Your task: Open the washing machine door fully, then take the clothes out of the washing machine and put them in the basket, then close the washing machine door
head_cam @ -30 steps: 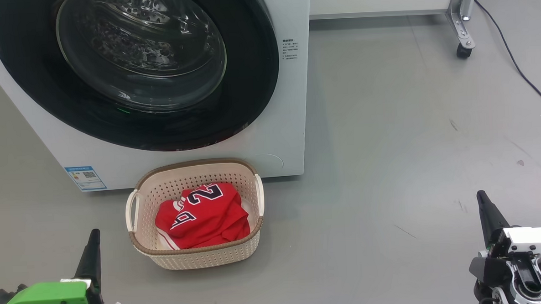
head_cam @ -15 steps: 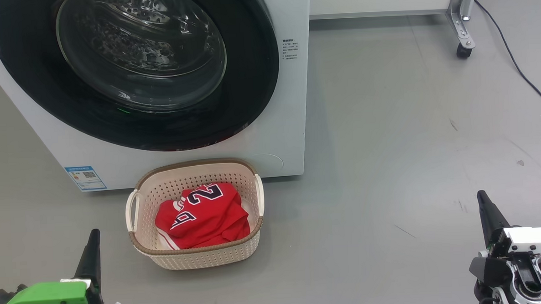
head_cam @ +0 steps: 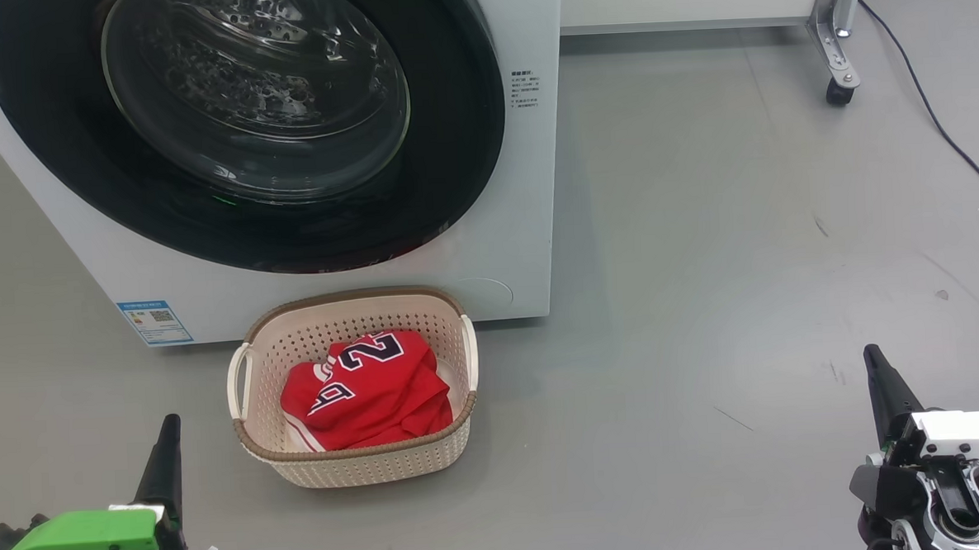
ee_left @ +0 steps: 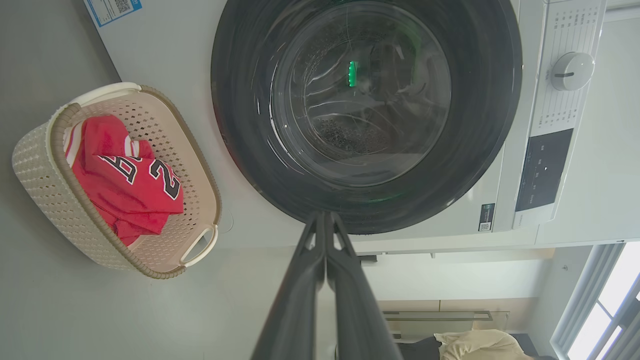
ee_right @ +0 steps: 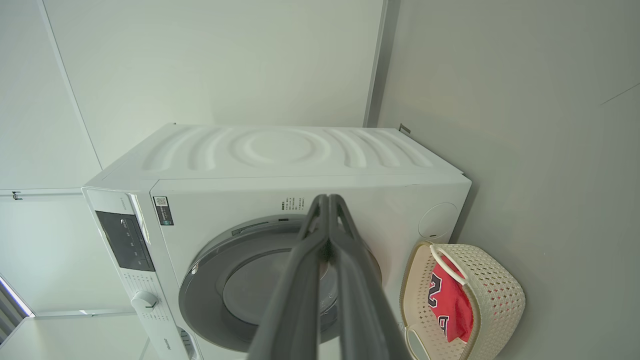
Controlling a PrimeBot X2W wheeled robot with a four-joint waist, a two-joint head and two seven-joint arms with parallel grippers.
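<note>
Left end effector [head_cam: 169,423] hangs low at the robot's left side, its two long dark fingers [ee_left: 300,290] pressed together on nothing, and the right end effector [head_cam: 871,353] over at the other side looks the same, gripping nothing. Nearer the left one, a small cream perforated plastic basket [head_cam: 366,469] stands on the grey floor [head_cam: 703,257] just in front of the large white front-loading washing machine [head_cam: 529,224], with a red jersey bearing navy numbers [head_cam: 379,395] lying inside. The big round black-rimmed glass door [head_cam: 451,144] sits shut against the washer.

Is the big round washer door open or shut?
Shut. The washing machine door sits flat against the white front of the washing machine, with no gap around its black rim.
</note>
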